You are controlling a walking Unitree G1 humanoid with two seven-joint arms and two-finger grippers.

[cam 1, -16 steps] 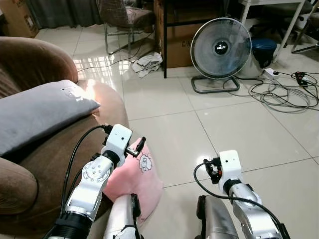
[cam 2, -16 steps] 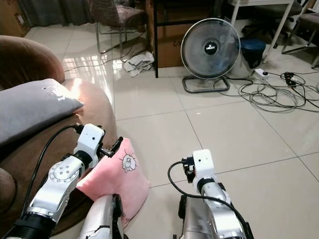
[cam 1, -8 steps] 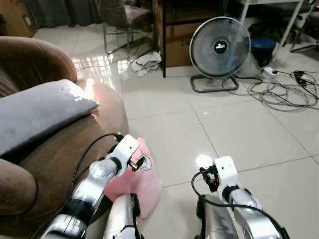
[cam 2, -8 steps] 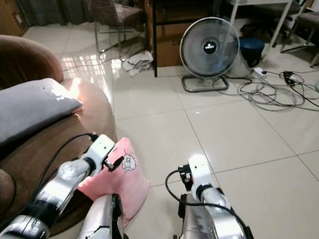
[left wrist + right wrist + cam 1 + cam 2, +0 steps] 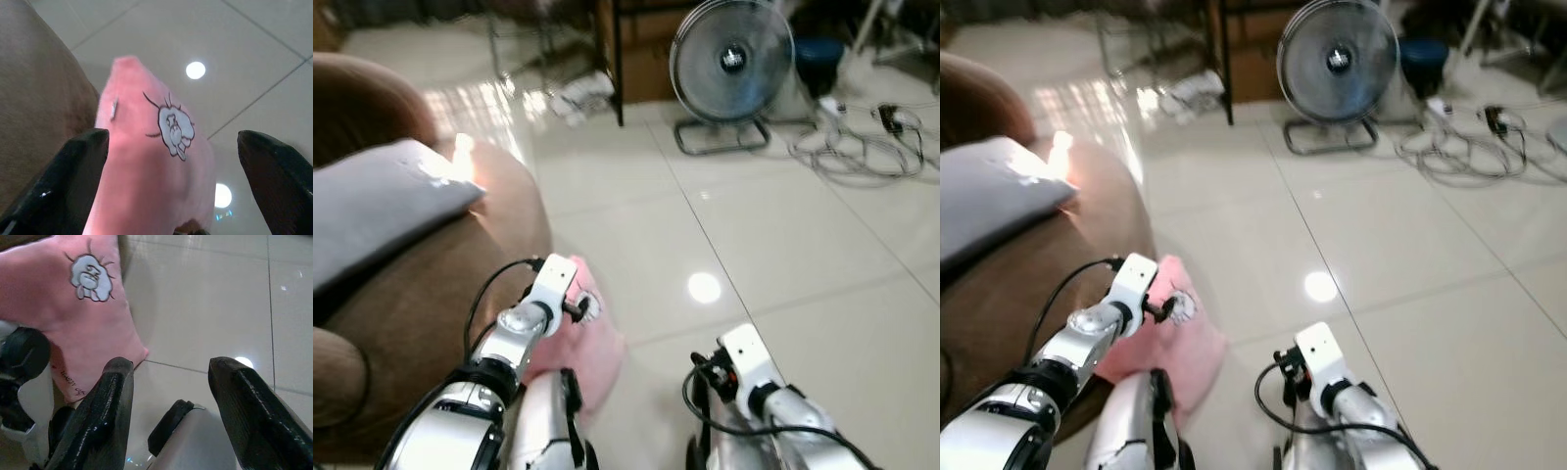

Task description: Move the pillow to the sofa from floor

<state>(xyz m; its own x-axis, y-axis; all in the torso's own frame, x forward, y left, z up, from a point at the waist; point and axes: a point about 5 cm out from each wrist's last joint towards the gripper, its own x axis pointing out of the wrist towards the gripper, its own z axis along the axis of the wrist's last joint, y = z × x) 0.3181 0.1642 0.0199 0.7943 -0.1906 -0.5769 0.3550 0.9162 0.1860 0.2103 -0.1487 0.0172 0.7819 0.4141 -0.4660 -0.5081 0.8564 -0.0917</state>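
Observation:
A pink pillow (image 5: 595, 338) with a white cartoon print lies on the tiled floor, leaning against the front of the brown sofa (image 5: 421, 284). My left gripper (image 5: 171, 134) is open, and its two black fingers (image 5: 80, 169) stand wide apart on either side of the pillow's upper part (image 5: 146, 161). In the eye views that gripper (image 5: 581, 306) sits at the pillow's top edge. My right gripper (image 5: 168, 364) is open too. It hangs low over the floor beside the pillow (image 5: 73, 308) and holds nothing.
A grey cushion (image 5: 372, 211) lies on the sofa seat. A standing fan (image 5: 732, 61), a tangle of cables (image 5: 862, 147) and a dark table frame (image 5: 612, 59) stand at the back. Open tiled floor (image 5: 783, 245) stretches to the right. The eye views are blurred.
The camera has shifted. My left arm has dropped from above the pillow to its top edge. My right arm has sunk lower in the picture.

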